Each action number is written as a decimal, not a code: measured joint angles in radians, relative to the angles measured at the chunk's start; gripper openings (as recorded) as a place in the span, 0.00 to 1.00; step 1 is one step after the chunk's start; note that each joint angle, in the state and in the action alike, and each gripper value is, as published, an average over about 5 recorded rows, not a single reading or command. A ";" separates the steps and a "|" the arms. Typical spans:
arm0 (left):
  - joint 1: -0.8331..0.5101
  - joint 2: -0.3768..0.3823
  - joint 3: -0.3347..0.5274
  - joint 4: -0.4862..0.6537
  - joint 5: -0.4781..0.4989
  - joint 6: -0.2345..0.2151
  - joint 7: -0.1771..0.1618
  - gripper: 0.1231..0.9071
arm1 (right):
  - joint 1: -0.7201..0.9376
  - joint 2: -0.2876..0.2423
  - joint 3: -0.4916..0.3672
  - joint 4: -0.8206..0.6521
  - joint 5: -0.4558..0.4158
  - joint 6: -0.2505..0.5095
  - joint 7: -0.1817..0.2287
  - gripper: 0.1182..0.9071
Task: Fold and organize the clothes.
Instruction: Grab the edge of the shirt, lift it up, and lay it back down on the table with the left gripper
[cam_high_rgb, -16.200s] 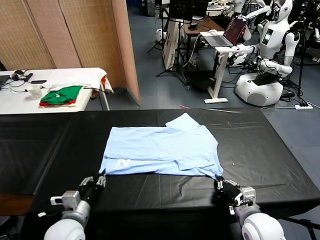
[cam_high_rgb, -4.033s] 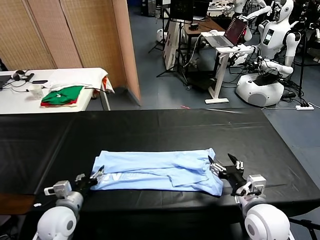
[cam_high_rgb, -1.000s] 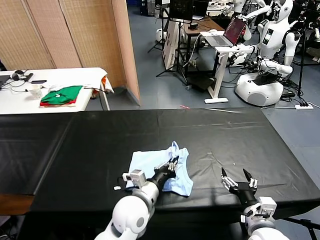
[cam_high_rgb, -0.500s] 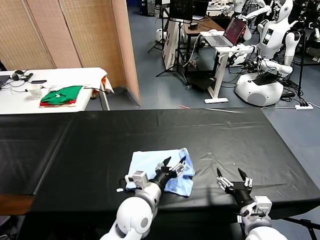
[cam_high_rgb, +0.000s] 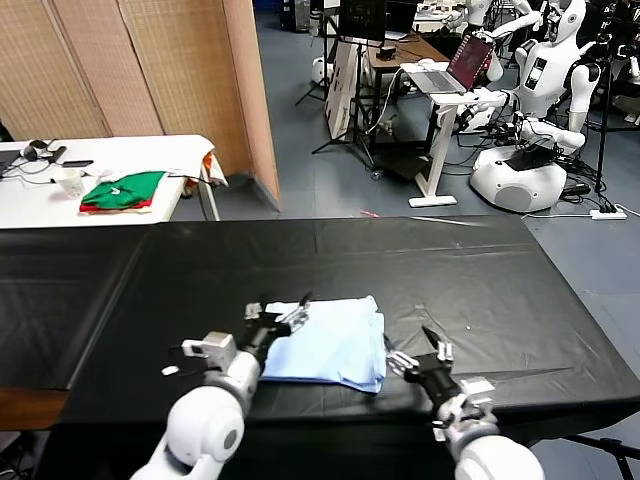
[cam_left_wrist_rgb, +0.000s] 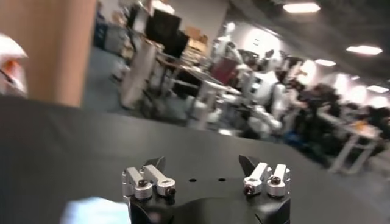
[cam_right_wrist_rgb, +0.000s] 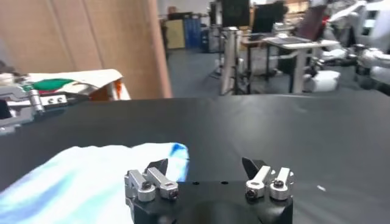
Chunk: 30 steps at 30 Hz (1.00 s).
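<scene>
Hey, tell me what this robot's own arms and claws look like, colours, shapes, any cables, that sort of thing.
Both arms end in rounded, glossy white shells with small silver-grey blocks at the wrists. The left claw and right claw are black, each with thin, pointed dark fingers. Up close, each claw's black base carries silvery metal brackets fastened with dark screws. A small white tag or cable end sticks out beside the left wrist.

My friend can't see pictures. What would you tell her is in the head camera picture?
A light-blue T-shirt, folded into a small bundle, lies on a black table. The robot's left gripper is open at the shirt's left edge, and its right gripper is open just right of the shirt, holding nothing. Behind is a white table with green and red folded clothes.
</scene>
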 joint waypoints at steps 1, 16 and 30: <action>0.011 0.005 -0.010 0.002 0.010 -0.004 0.004 1.00 | 0.007 0.003 -0.009 -0.018 -0.025 0.006 -0.003 1.00; 0.090 0.039 -0.140 0.042 -0.012 -0.023 0.057 1.00 | 0.001 0.019 0.004 -0.070 -0.067 0.036 0.014 1.00; 0.099 -0.017 -0.168 0.152 -0.116 -0.081 0.130 1.00 | -0.109 0.017 0.145 0.104 0.058 0.122 0.028 1.00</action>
